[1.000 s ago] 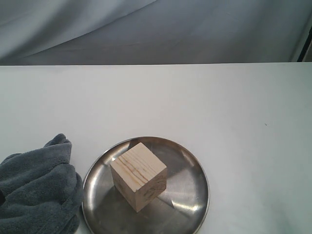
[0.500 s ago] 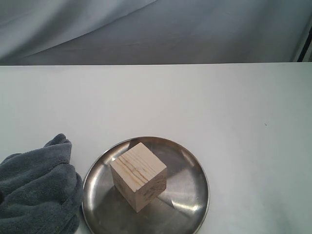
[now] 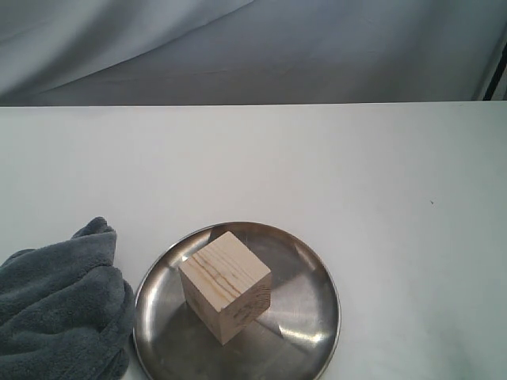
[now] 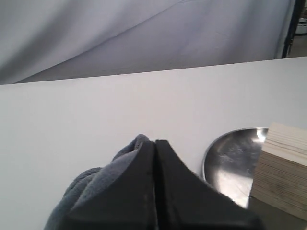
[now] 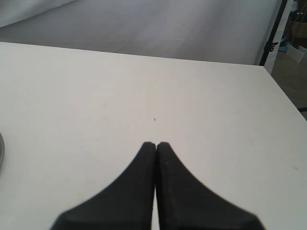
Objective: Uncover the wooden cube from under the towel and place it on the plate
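Observation:
The pale wooden cube (image 3: 226, 285) rests uncovered on the round steel plate (image 3: 305, 313) near the table's front edge; the left wrist view shows the cube (image 4: 283, 167) and the plate (image 4: 230, 155) too. The blue-grey towel (image 3: 63, 309) lies bunched on the table just left of the plate. Neither arm shows in the exterior view. My left gripper (image 4: 155, 142) is shut with nothing between its fingers, seen over the towel (image 4: 88, 189). My right gripper (image 5: 156, 143) is shut and empty above bare table.
The white table (image 3: 317, 158) stretches back to a grey cloth backdrop (image 3: 238, 47). Its right edge (image 5: 283, 96) shows in the right wrist view, where a sliver of the plate's rim (image 5: 1, 148) also appears.

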`<action>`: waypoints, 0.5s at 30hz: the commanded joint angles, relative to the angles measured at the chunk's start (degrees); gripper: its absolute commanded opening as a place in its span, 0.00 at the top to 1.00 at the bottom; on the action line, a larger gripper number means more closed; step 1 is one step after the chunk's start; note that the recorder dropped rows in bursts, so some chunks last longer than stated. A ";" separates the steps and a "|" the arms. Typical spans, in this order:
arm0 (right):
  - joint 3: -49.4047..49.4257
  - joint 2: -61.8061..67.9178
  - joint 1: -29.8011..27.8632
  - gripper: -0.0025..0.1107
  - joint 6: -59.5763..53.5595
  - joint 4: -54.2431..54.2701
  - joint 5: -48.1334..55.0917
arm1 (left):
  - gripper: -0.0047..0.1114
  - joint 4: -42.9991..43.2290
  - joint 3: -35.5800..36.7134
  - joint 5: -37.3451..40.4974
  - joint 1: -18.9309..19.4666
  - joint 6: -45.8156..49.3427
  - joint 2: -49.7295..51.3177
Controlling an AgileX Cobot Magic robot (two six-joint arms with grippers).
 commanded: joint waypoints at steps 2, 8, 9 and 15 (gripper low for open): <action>0.21 -0.37 -0.46 0.98 -0.20 0.29 -0.14 | 0.96 0.36 0.29 -0.58 4.56 0.03 -0.21; 0.21 -0.37 -0.46 0.98 -0.20 0.29 -0.14 | 0.96 0.36 0.29 -0.58 8.90 0.03 -0.21; 0.21 -0.37 -0.46 0.98 -0.20 0.29 -0.14 | 0.96 0.36 0.29 -0.58 9.55 0.03 -0.21; 0.21 -0.37 -0.46 0.98 -0.20 0.29 -0.14 | 0.96 0.90 0.29 -0.58 14.49 0.03 -0.21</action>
